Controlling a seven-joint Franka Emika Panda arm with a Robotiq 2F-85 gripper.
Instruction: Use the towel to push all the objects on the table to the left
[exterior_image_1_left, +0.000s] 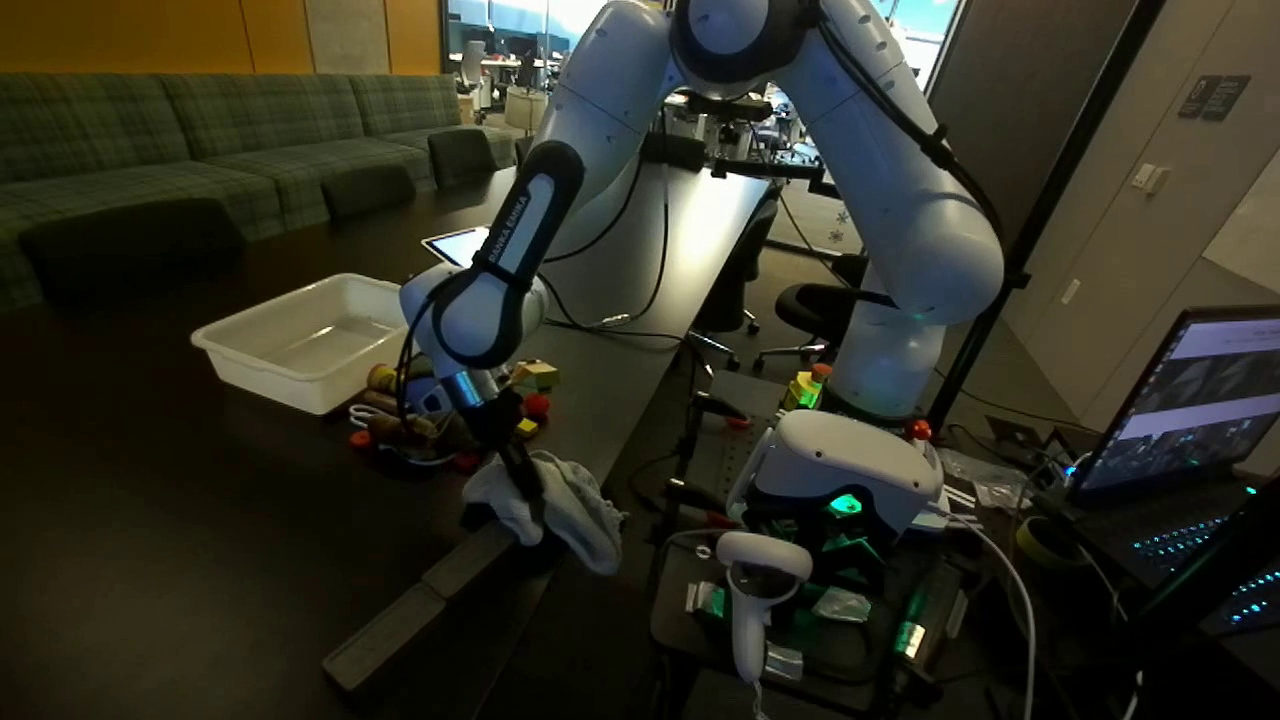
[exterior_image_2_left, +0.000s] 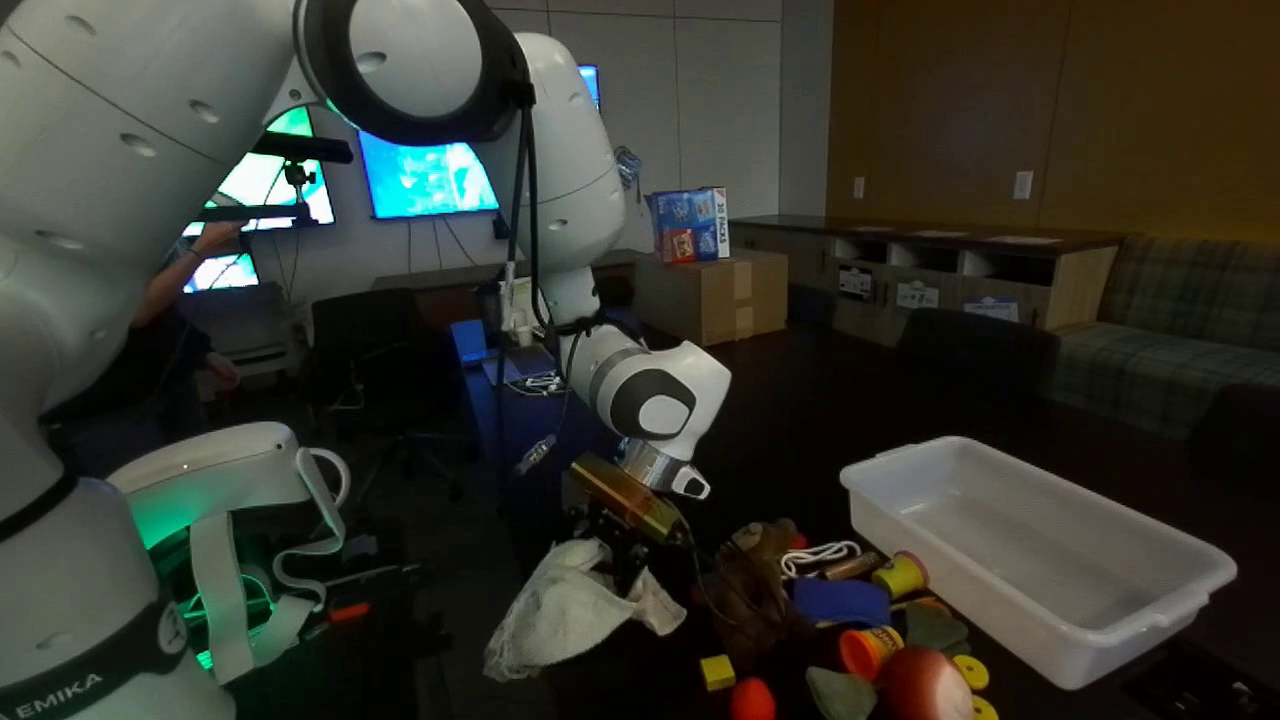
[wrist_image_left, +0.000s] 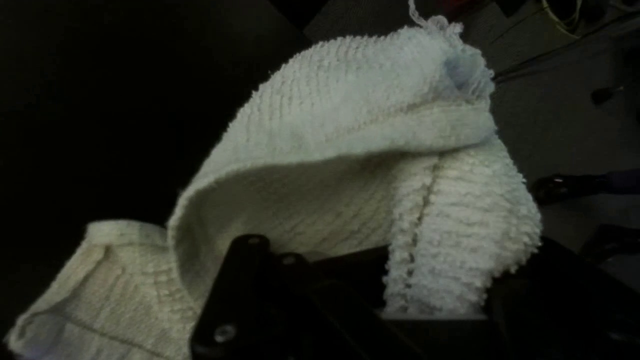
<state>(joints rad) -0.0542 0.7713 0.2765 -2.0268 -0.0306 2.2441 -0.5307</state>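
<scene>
Towel (exterior_image_1_left: 580, 508) hung pinched in the closed jaws of the gripper (exterior_image_1_left: 528, 488) at lower centre in an exterior view, the jumbled objects (exterior_image_1_left: 428, 430) lying just to its upper left, so the push, I judged, should run that way.

Your setting is an office meeting room, where black chairs (exterior_image_1_left: 370, 192) flank a long, dark, smooth table (exterior_image_1_left: 180, 560) beside a green-grey plaid fabric bench (exterior_image_1_left: 250, 115). In an exterior view, you see bright flat screens (exterior_image_2_left: 430, 180) mounted on a pale panelled wall (exterior_image_2_left: 735, 110); beyond the table's far end, white desks (exterior_image_1_left: 500, 62) stand in a brightly lit area.
</scene>
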